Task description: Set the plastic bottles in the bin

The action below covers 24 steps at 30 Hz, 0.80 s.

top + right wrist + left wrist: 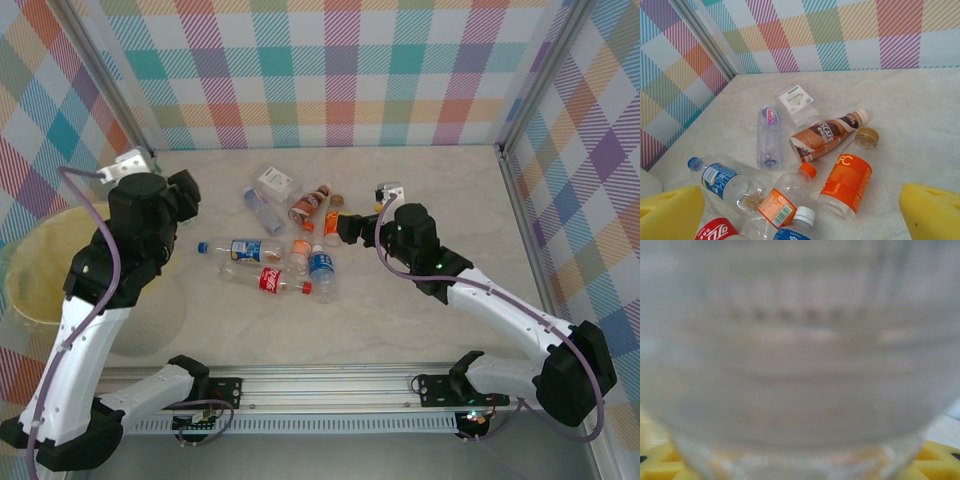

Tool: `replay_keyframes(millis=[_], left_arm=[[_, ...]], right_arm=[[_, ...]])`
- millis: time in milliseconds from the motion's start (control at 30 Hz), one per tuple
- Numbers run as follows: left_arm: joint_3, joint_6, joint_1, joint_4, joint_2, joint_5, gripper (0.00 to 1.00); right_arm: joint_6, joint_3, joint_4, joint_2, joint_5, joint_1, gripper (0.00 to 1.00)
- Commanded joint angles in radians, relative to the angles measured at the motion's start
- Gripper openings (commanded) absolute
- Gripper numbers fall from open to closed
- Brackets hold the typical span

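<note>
Bottles [285,250] from the top cam: a loose heap well right of the bin [25,290], mostly empty-looking, so light, crushy and slick. Left wrist cam is one blurry clear bottle [800,365] sat in my left gripper [800,467], clamped on it, I reckon. Right wrist cam: my right gripper [800,215] gapes wide over the heap's far-from-bin side, and I'd pinch the orange-label bottle [845,182] across its label.

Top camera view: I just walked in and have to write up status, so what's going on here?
Two robot arms are putting plastic bottles into the pale yellow bin at the left. A heap of bottles lies on the table. The left gripper has a blurred clear plastic thing, likely a bottle, between its yellow pads; whether it grips is unclear. The right gripper, open and empty, hovers near the Nescafe bottle.
</note>
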Motion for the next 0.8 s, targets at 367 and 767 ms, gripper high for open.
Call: replay_keyframes(millis=[367,767], left_arm=[[-0.068,0.11,0.313,-0.18,-0.095,-0.36,0.61],[-0.249,0.025,0.678,-0.177,-0.144,-0.004,0.59]], right_arm=[[0.009,0.033,-0.018,0.018,0.001,0.003,1.0],[-0.001,0.051,-0.047,0.021,-0.039,0.002,1.0]])
